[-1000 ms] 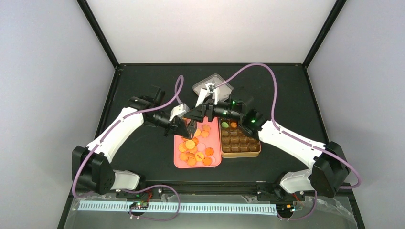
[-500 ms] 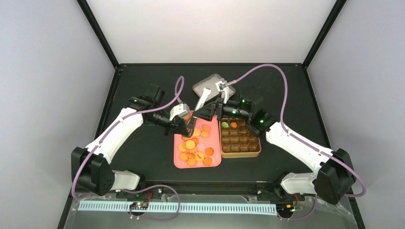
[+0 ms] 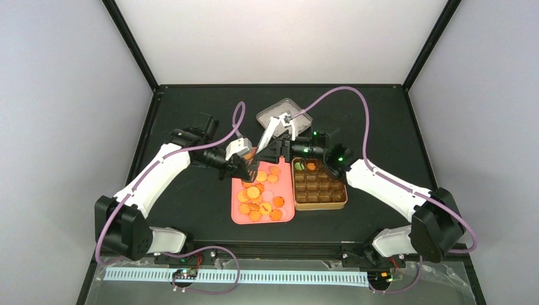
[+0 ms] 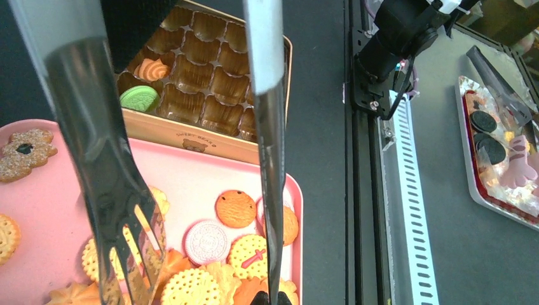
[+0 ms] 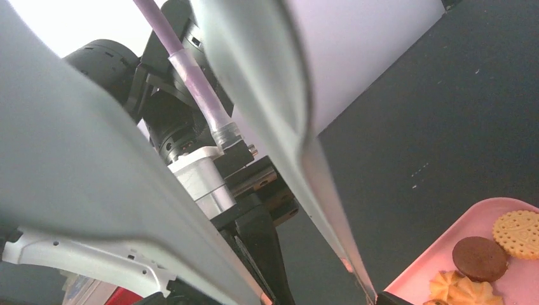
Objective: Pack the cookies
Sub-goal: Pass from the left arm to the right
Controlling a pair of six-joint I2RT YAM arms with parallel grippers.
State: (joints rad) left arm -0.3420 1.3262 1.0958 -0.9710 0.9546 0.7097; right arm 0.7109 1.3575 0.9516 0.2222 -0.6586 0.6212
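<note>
The right arm (image 3: 388, 187) shows the main change. Its shoulder and elbow have drawn back in from where they swung half a second ago, and its purple cable arches lower. The right gripper (image 3: 268, 151) has slid slightly toward the left one, above the far end of the pink tray (image 3: 233, 204). The left arm (image 3: 159, 171) has barely moved. The left gripper (image 3: 243, 166) is clamped on the metal tongs (image 4: 117, 184), whose fork-tipped arm and plain arm stand apart over the tray.

In the right wrist view two pale, blurred blades spread wide. I cannot tell whether they are fingers or a tool, nor how that gripper is set.

Everything stands on the black table (image 3: 191, 114). The gold box (image 3: 321, 206) with brown moulded cells lies just beside the tray's right edge. A grey lid (image 3: 286, 111) lies behind both.

Most of the cookies (image 3: 257, 197) lie loose on the tray, mainly orange-golden. Among them are a pale pink cookie (image 4: 206, 240) and a chocolate cookie (image 5: 480, 257). As before, only two are packed, in neighbouring cells of the box's far row: a green cookie (image 4: 140, 98) and an orange swirl cookie (image 4: 152, 68).

Small print on the box wall seems to read "SWEET BEARS". The pink cookie's embossing is too small to read.
</note>
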